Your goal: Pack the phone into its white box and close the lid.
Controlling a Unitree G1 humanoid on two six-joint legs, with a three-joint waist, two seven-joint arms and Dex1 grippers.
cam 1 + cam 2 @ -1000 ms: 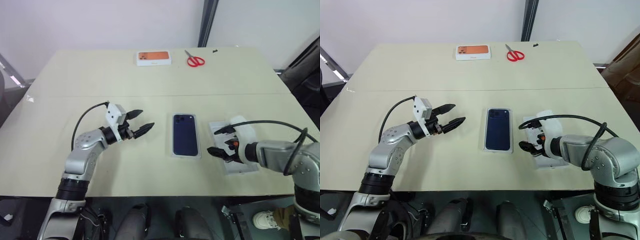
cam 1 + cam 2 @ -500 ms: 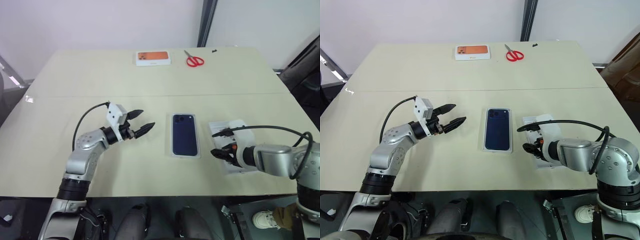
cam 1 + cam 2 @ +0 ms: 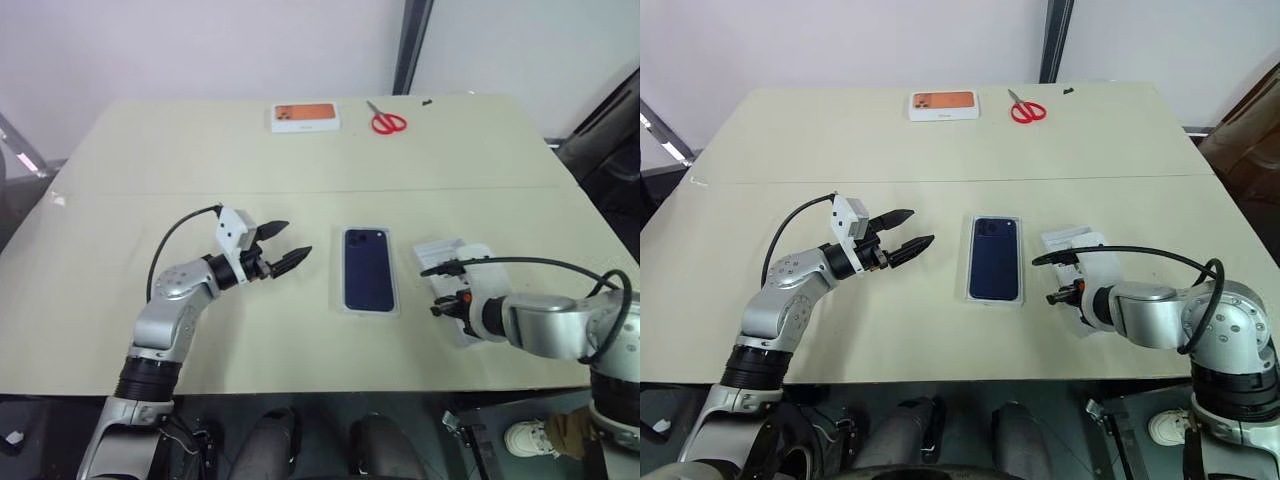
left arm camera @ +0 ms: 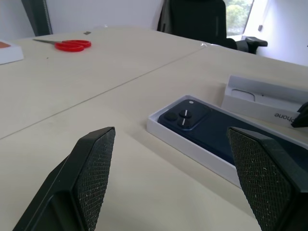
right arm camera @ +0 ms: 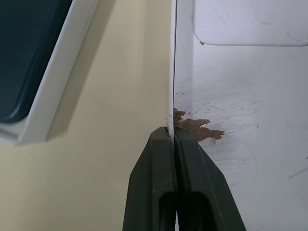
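The dark navy phone point(image 3: 368, 268) lies camera-side up inside the white box point(image 3: 368, 311) at the table's middle. Just right of it rests the lid point(image 3: 452, 252), inner face up, white with small brown marks point(image 5: 197, 127). My right gripper point(image 3: 443, 306) is shut on the lid's thin wall on the side facing the box, fingers point(image 5: 159, 183) pinched flat against it. My left gripper point(image 3: 295, 240) hovers open left of the box, pointing at it, with nothing between its fingers point(image 4: 91, 173). The left wrist view shows the phone point(image 4: 211, 127) and the lid point(image 4: 264, 98) beyond it.
A white box with an orange top point(image 3: 305, 116) and red scissors point(image 3: 388, 120) lie at the table's far edge. A thin white insert point(image 5: 250, 19) lies inside the lid. A black chair point(image 4: 192, 19) stands beyond the table.
My right gripper has rolled at the wrist and closed from open onto the lid's wall. The left arm has not moved.
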